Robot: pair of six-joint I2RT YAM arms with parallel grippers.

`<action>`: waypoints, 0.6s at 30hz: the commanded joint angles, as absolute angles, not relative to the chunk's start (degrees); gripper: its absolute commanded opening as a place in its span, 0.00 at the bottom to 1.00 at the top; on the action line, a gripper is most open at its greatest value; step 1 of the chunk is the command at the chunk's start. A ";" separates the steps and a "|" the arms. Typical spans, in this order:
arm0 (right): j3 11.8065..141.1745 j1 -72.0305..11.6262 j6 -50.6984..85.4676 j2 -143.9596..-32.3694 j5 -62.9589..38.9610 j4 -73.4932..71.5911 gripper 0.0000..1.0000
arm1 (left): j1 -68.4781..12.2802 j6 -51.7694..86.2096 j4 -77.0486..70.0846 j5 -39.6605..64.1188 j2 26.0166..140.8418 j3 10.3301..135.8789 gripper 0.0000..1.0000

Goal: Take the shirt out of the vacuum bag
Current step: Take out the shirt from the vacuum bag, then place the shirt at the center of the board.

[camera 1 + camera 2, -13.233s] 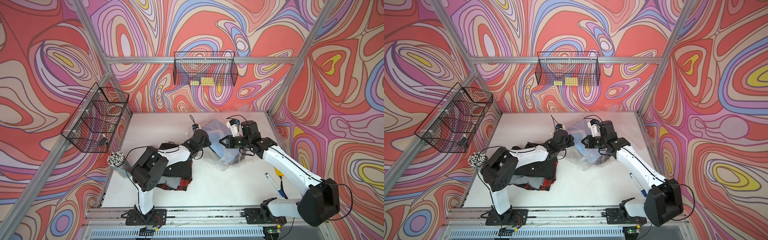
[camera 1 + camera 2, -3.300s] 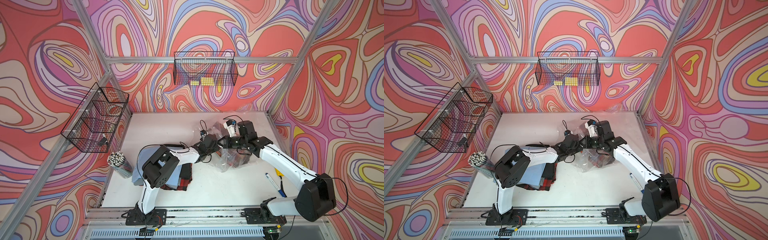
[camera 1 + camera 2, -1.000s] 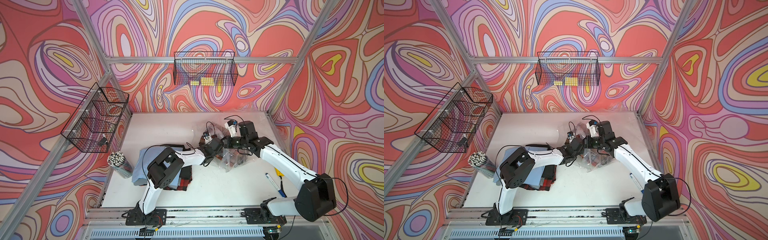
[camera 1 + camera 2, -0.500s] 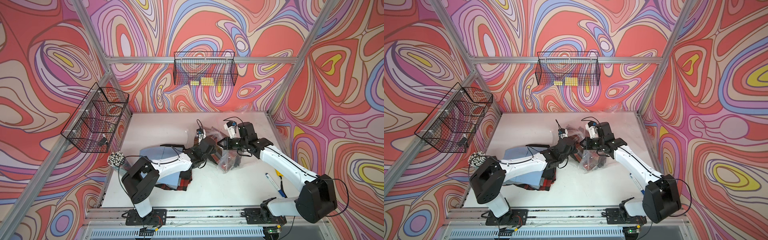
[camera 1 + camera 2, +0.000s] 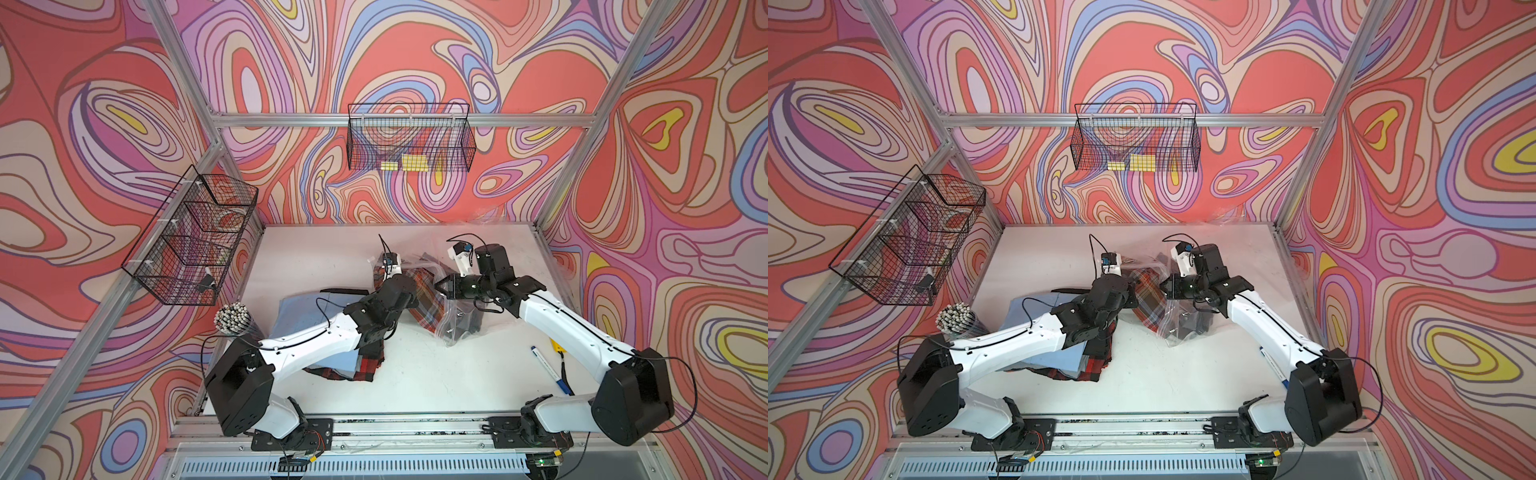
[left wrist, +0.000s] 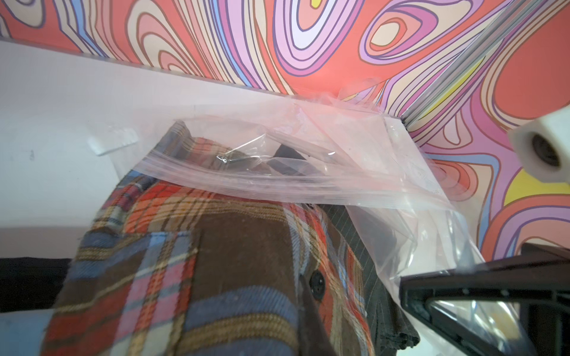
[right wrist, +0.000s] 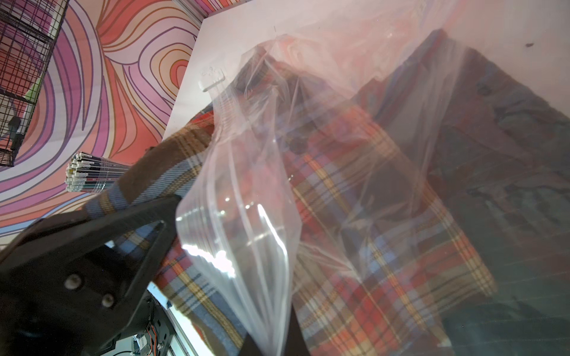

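Shirt — plaid, far of centre on the table — is found half out of the vacuum bag, its remainder under clear plastic. Its exposed end appears pinched in the tightly closed left gripper, for a leftward pull; the bag's mouth edge is clamped by the right gripper, jaws closed, so the bag is anchored against that pull.

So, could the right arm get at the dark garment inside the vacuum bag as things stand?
Probably not: the right gripper is shut on the vacuum bag at its mouth edge, so it is busy. The plaid shirt, half out, also fills that opening in front of the dark garment.
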State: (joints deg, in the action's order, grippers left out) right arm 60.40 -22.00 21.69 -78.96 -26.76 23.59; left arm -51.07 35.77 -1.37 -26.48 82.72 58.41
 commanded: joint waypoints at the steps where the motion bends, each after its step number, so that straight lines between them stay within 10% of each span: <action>1: 60.47 -22.12 20.87 -79.78 -26.59 22.09 0.00 | -51.02 27.49 -0.25 -34.61 76.29 58.13 0.00; 18: 61.08 -22.11 23.32 -82.35 -31.59 19.12 0.00 | -48.87 37.68 18.43 -68.61 51.94 41.08 0.00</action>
